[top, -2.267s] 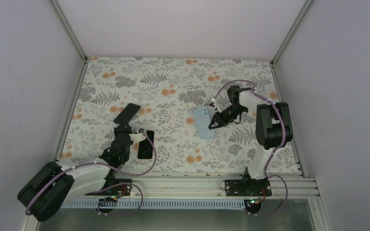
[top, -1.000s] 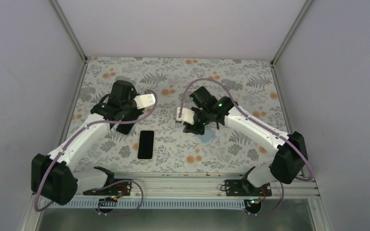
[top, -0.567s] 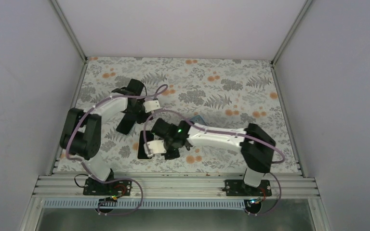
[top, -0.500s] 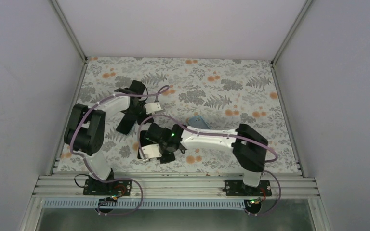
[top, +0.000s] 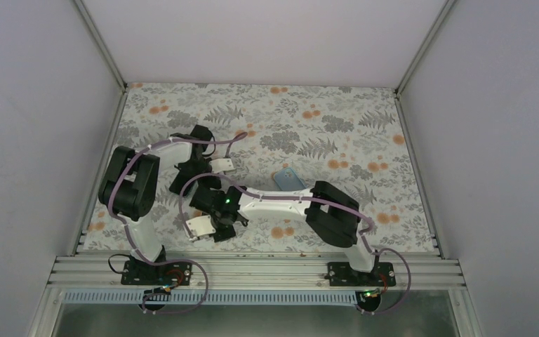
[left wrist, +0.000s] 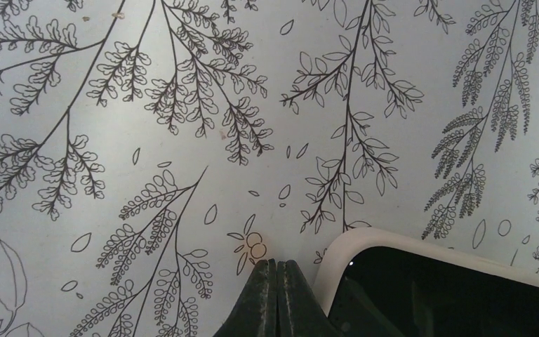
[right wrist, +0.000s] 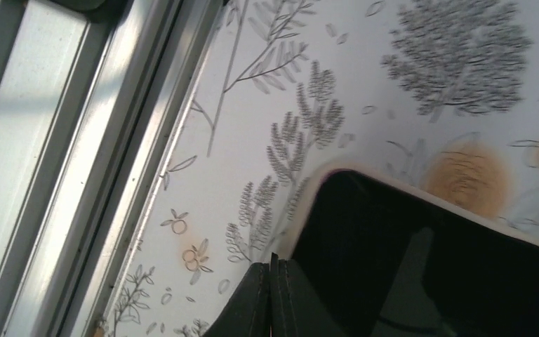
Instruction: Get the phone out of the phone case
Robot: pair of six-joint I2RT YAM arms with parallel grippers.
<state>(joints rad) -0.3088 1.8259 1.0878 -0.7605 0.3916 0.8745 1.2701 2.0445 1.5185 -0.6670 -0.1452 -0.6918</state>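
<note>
White links, bulky black joints and looping mauve cables make up the left arm point(top: 170, 146) and right arm point(top: 275, 204). A green light point(top: 226, 199) glows at the latter's nine-o'clock end. The left claw point(left wrist: 275, 281) and right claw point(right wrist: 272, 281) are dark wedges.

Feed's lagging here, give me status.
Left gripper and right gripper shut, empty. Phone flat, corner beside right gripper. Blue case lies apart. No obstruction seen.

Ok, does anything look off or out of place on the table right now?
Nothing looks spilled or damaged. The odd part is the crowding: the right gripper reaches across to the left arm's side, and both it and the left gripper are shut, empty, beside the corner of a dark phone. The blue case lies alone mid-table.
</note>
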